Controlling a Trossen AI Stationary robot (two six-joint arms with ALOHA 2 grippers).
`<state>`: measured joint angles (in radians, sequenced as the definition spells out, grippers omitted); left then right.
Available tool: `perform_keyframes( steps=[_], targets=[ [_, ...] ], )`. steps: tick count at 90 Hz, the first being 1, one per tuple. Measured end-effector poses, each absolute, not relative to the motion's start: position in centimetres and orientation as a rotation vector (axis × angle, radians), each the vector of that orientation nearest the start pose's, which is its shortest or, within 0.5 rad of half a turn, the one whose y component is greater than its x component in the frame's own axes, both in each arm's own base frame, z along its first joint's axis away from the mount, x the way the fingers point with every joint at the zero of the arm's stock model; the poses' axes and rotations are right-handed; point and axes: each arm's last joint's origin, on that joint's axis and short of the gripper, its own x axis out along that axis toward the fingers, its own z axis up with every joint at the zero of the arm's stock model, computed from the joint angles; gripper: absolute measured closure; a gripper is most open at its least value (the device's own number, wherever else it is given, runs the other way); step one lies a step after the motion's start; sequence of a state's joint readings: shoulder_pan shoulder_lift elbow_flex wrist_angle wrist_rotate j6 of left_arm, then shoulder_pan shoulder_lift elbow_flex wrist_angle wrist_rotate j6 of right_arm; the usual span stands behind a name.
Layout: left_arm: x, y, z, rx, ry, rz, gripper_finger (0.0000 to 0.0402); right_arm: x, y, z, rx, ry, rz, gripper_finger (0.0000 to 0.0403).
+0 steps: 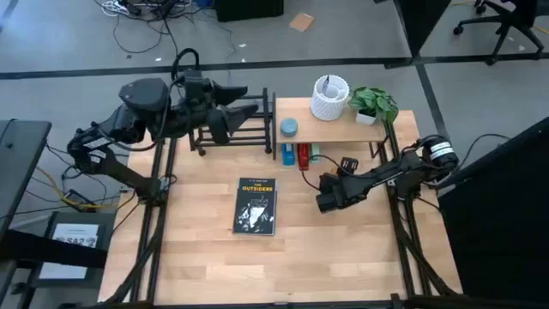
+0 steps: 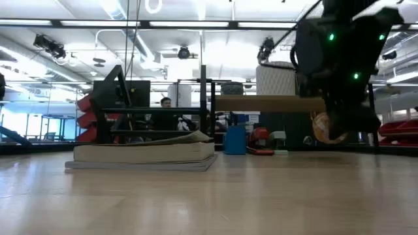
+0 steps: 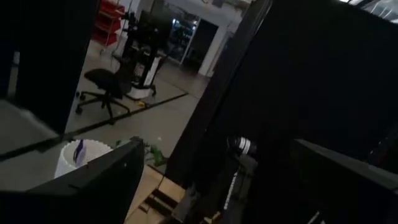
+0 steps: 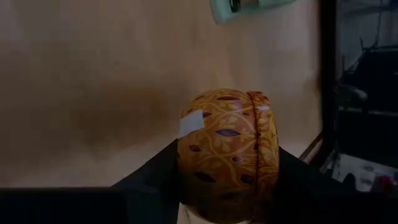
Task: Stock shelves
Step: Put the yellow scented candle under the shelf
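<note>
Near the wooden shelf (image 1: 343,131), the right gripper (image 1: 328,196) hung over the table; the wrist and low cams showed it clamped on an orange patterned tin (image 4: 227,155). Left gripper (image 1: 236,110) sat over the black rack (image 1: 232,137), fingers apart. Book (image 1: 256,206) lay mid-table.

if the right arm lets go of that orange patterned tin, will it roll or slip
The orange patterned tin looks round with a lidded rim, held on its side between the right gripper fingers, so it may well roll if dropped that way. Its surface looks smooth and glossy, so probably a bit slippery. It seems rigid, likely metal, not squashy.
</note>
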<state>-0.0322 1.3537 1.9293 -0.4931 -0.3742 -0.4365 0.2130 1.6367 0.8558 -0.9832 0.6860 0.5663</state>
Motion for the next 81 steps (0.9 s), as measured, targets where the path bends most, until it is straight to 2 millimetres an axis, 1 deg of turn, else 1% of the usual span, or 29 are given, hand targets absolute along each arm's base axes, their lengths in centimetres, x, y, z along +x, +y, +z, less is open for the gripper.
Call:
perform_keyframes(
  steps=[17,25,58,81],
  targets=[
    [23.0,0.4,55.2,-0.459,-0.149,0.337,0.0019,22.9,2.8,13.3,-0.183,1.457,-0.701,0.0187],
    [23.1,0.4,55.1,-0.458,-0.145,0.339,0.0019,22.9,2.8,13.1,-0.170,1.451,-0.695,0.0163],
    [23.0,0.4,54.9,-0.451,-0.117,0.347,0.0019,23.0,3.6,13.2,-0.105,1.408,-0.711,0.0106],
    [23.1,0.4,54.7,-0.447,-0.101,0.351,0.0019,24.3,4.5,14.8,0.044,1.442,-0.599,0.0074]
  ],
)
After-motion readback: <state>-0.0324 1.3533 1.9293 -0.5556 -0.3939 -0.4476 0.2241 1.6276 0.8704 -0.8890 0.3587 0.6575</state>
